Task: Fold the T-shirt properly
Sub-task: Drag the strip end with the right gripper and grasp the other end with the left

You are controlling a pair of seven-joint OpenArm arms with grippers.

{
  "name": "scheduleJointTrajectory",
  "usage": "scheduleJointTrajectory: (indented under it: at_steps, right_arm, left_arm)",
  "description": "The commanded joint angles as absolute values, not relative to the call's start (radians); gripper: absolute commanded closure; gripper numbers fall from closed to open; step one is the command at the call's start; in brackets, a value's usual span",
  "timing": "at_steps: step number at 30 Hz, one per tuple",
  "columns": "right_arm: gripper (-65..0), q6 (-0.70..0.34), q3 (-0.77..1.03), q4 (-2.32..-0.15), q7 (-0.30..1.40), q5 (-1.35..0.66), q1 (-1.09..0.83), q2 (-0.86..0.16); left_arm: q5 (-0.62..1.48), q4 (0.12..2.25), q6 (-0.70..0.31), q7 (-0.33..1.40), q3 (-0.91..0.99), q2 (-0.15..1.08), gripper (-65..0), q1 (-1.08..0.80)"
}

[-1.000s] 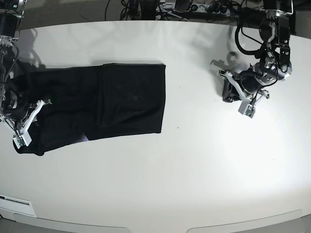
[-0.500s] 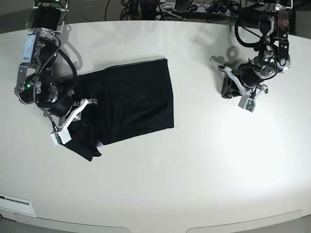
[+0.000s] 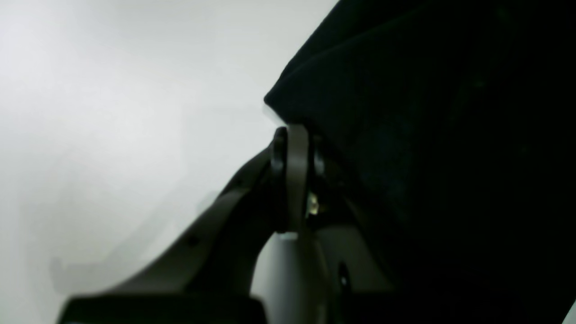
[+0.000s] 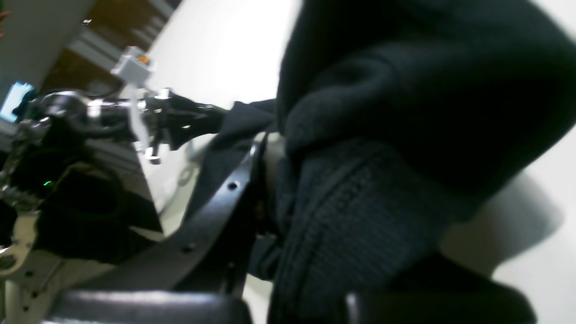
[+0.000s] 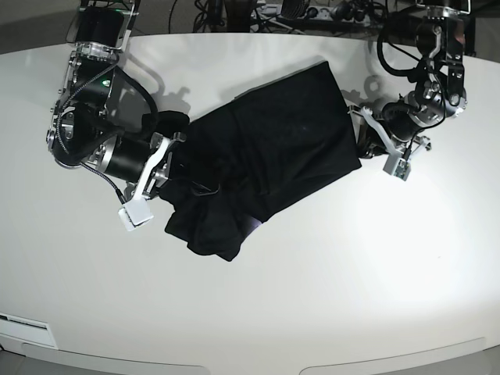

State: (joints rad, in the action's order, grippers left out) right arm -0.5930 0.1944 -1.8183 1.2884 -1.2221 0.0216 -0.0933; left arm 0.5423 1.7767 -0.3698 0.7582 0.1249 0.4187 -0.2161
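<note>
The T-shirt (image 5: 269, 160) is plain black cloth, folded into a rough slab that lies slanted across the middle of the white desk (image 5: 328, 289), its flat end toward 2 o'clock and its bunched, wrinkled end toward 8 o'clock, where a sliver of purple shows at the hem; the right claw (image 5: 168, 168), at 9 o'clock of the cloth, is nearly closed on that crumpled end, thick folds heaped against its fingers; the left claw (image 5: 373, 141) is fully closed just beside the shirt's 3 o'clock corner, and whether it pinches cloth I cannot tell; bare desk lies open from 4 to 7 o'clock, while cables crowd the far edge at 12.
</note>
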Motion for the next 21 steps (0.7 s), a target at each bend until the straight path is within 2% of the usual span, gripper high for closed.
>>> scheduleJointTrajectory:
  at_steps: [1,7,10,14,16,21]
  right_arm:
    - [0.0,-0.609,0.198,-1.834,1.276,-1.286,0.038,-0.095]
    - [0.0,-0.631,0.198,-1.834,1.294,-1.286,0.038,-0.095]
    - [0.0,-0.645,0.198,-1.834,1.256,-1.201,0.038,-0.095]
    - [0.0,-0.644,0.198,-1.834,1.250,-1.162,0.024,-0.096]
    - [0.0,-0.645,0.198,-1.834,1.250,-1.163,0.014,-0.097]
    - [0.0,-0.650,0.198,-1.834,1.250,-1.160,0.014,-0.097]
  left_arm:
    - [0.551,1.791,-0.366,0.732,0.131,0.432,0.0,-0.207]
    - [0.582,1.792,-0.376,0.733,0.131,0.433,0.0,-0.206]
    - [0.697,1.858,-0.460,0.766,0.133,0.452,0.0,-0.199]
    - [0.709,2.025,-0.468,0.763,0.133,0.472,0.0,-0.200]
    - [0.721,2.072,-0.505,0.758,0.131,0.471,0.0,-0.199]
    - [0.689,2.049,-0.558,0.752,0.066,0.468,0.0,-0.199]
